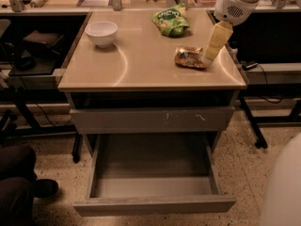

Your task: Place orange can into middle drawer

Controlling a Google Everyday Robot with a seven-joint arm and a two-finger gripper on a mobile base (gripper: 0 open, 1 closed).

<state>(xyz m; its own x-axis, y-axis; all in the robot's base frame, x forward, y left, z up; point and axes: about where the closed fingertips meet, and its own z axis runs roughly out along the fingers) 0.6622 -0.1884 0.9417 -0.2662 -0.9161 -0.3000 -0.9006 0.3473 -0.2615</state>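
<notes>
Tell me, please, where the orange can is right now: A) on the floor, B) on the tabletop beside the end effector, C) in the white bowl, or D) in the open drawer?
B: the orange can lies on the tabletop with the end effector right beside it, while the middle drawer stands open below.

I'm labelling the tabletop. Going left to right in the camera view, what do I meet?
white bowl → green snack bag → orange can → gripper, at the can's right end.
</notes>
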